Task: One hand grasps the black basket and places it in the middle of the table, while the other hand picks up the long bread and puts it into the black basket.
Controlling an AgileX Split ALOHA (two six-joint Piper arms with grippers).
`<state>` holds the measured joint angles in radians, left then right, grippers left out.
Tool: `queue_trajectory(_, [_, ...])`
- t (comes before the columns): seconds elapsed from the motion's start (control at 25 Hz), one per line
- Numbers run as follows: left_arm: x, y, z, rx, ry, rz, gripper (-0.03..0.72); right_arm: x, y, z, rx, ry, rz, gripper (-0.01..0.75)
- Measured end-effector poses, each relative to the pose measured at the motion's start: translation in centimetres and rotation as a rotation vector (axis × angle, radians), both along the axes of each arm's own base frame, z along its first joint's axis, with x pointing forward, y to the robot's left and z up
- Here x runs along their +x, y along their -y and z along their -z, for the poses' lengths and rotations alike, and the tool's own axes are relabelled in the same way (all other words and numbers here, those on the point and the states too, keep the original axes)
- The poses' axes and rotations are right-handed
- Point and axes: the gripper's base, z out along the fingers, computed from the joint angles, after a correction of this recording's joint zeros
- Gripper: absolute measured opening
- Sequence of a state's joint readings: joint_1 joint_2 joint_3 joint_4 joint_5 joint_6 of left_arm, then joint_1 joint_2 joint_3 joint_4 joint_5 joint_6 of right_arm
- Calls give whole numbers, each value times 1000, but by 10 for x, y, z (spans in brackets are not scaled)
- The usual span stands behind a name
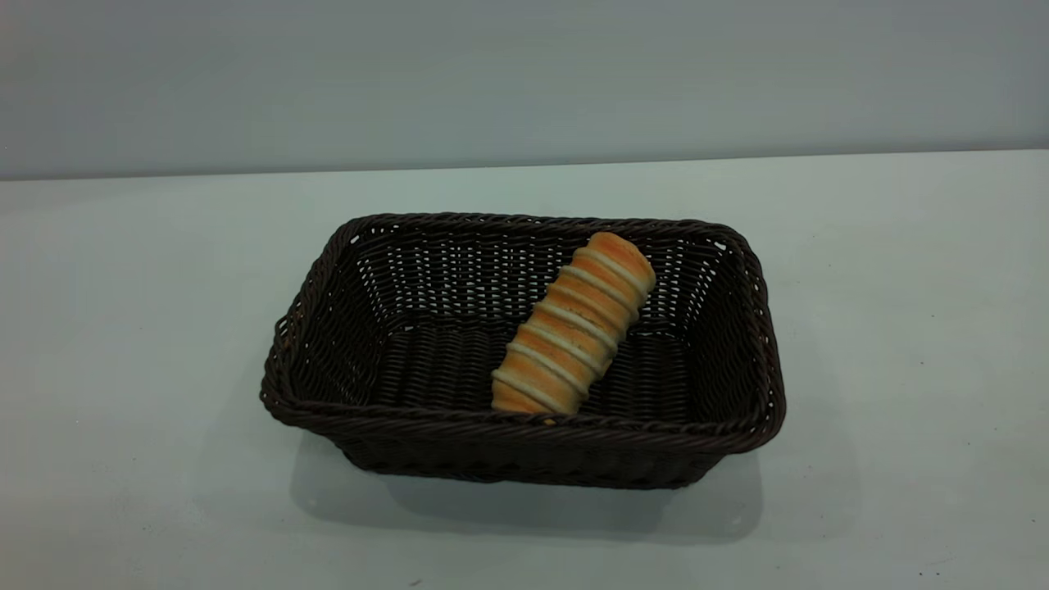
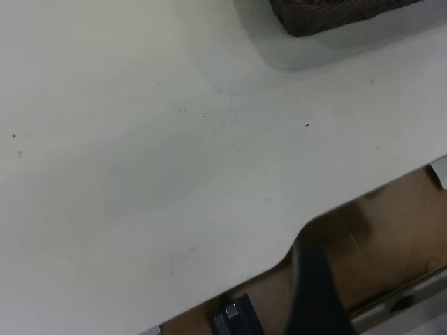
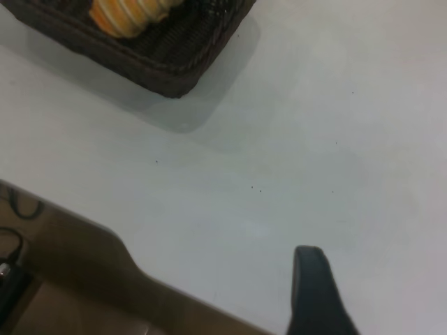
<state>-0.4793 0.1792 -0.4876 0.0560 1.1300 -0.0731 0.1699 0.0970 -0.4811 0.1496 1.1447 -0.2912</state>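
The black basket (image 1: pixel 524 426) stands in the middle of the table (image 1: pixel 901 328). Inside it, the long bread (image 1: pixel 574 324) lies slanted, its far end leaning on the back wall of the basket. Neither arm appears in the exterior view. In the left wrist view, a dark part of my left gripper (image 2: pixel 314 293) hangs over the table's edge, and only a corner of the basket (image 2: pixel 328 14) shows far off. My right gripper (image 3: pixel 314 293) is above bare tabletop near the edge, well away from the basket (image 3: pixel 167 70) and the bread (image 3: pixel 129 14). Nothing is held by either.
A plain grey wall runs behind the table. Both wrist views show the table's edge with brown floor beyond. A dark cable (image 3: pixel 17 206) lies below the edge on the right arm's side, and a small black device (image 2: pixel 234 317) on the left arm's side.
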Motion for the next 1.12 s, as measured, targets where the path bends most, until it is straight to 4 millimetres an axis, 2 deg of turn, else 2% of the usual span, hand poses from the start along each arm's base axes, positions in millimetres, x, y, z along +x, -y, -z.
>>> queue_trajectory(0.8, [-1,-1,0,-5,8,-9,501,0,0,0,-1,1,0,460])
queue_trajectory(1.12, [-12,-5,0,-30,81,-284,501,-1,0,0,3,11,64,460])
